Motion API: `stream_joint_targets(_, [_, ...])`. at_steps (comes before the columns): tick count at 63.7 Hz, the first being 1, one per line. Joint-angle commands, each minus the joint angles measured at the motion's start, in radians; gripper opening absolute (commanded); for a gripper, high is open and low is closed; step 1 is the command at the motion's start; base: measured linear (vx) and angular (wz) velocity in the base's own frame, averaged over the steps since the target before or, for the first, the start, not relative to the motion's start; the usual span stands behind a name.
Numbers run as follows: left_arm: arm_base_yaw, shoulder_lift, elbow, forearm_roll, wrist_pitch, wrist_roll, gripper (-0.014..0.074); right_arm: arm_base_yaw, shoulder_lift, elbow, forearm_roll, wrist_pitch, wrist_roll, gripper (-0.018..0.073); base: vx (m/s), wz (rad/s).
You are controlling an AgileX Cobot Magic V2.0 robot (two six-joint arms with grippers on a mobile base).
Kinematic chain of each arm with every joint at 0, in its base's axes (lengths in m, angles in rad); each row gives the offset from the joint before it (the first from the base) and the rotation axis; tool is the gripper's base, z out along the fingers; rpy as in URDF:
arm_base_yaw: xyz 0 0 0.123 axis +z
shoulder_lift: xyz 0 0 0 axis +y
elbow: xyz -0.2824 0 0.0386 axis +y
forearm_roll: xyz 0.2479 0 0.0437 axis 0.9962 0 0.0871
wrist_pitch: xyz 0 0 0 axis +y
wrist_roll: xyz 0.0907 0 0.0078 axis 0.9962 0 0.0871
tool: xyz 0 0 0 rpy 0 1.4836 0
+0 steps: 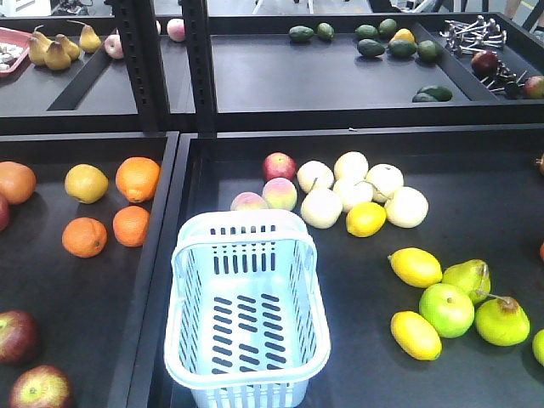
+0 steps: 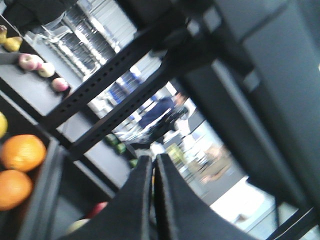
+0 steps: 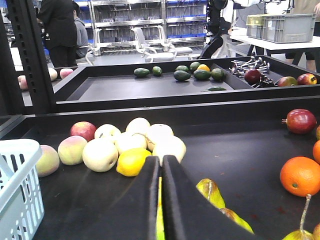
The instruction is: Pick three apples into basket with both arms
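Two dark red apples (image 1: 15,336) (image 1: 38,389) lie in the left tray's near corner. A third dark red sliver (image 1: 2,212) shows at the left edge. The pale blue basket (image 1: 246,374) stands empty at the front of the middle tray, with its handle folded back; its corner (image 3: 17,180) shows in the right wrist view. Neither arm appears in the front view. My left gripper (image 2: 153,158) is shut and empty, held high and tilted toward the shelving posts. My right gripper (image 3: 161,158) is shut and empty, low over the yellow-green fruits, right of the basket.
Oranges (image 1: 127,204) lie in the left tray. Peaches and pale fruits (image 1: 353,191) sit behind the basket, with lemons and green pears (image 1: 455,302) to its right. A dark red fruit (image 3: 301,121) and an orange (image 3: 300,176) lie far right. A tray divider (image 1: 161,255) runs left of the basket.
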Motion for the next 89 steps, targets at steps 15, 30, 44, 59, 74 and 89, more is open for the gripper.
stream_joint_targets(15, [-0.001,0.035,-0.285,0.239,-0.077,-0.022,-0.0007,-0.004,-0.010,0.014,-0.011,-0.082,0.001,-0.0003,0.00,0.00])
stream_joint_targets(30, [-0.017,0.202,-0.458,0.361,-0.006,-0.022,-0.0007,-0.004,-0.010,0.014,-0.011,-0.081,0.001,-0.0003,0.00,0.00])
stream_joint_targets(44, [-0.109,0.389,-0.553,0.400,0.017,-0.020,-0.0007,-0.004,-0.010,0.014,-0.011,-0.082,0.001,-0.0003,0.00,0.00])
stream_joint_targets(59, [-0.235,0.554,-0.636,0.518,0.014,-0.020,-0.0007,-0.004,-0.010,0.014,-0.011,-0.082,0.001,-0.0003,0.00,0.00])
stream_joint_targets(74, [-0.325,0.732,-0.726,0.628,0.049,-0.020,-0.0007,-0.004,-0.010,0.014,-0.011,-0.082,0.001,-0.0003,0.00,0.00])
stream_joint_targets(89, [-0.348,0.858,-0.812,0.702,0.063,-0.020,-0.0008,-0.004,-0.010,0.014,-0.011,-0.082,0.001,-0.0003,0.00,0.00])
